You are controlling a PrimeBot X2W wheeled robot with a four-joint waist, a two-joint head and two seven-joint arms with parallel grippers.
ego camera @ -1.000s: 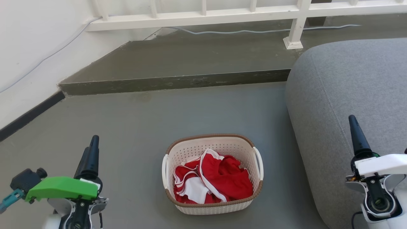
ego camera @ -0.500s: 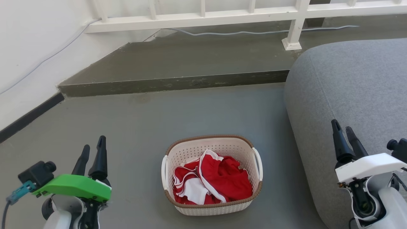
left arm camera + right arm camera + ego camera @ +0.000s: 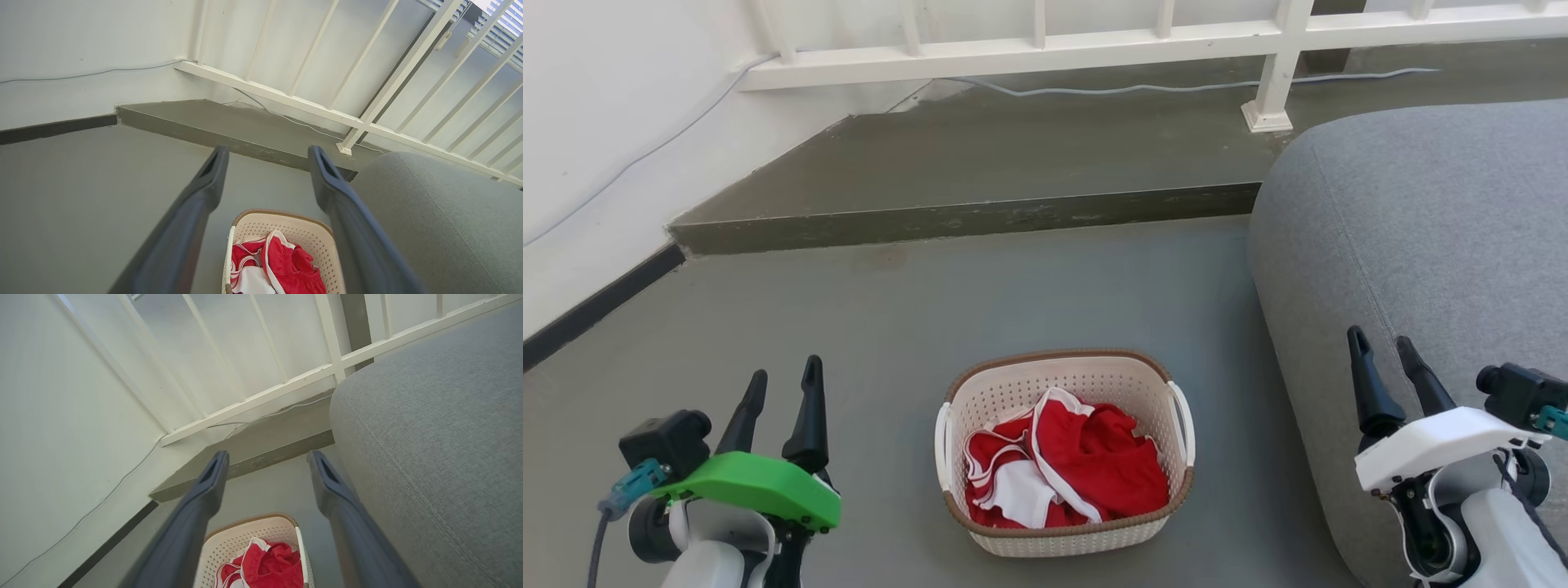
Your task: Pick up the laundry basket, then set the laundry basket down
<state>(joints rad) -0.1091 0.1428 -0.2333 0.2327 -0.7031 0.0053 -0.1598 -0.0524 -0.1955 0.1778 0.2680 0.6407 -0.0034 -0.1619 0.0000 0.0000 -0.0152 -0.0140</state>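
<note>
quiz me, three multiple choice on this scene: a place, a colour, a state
1. Where does the laundry basket stand? A on a table B on the floor C on a shelf
2. What colour is the clothing in it? A blue B red with white trim C green
3. How are the left gripper and right gripper? A both open and empty B both shut on the handles C left shut on the rim
Answers: 1 B, grey floor lies all round it. 2 B, red cloth with white bands. 3 A, both stand spread, clear of the basket.
</note>
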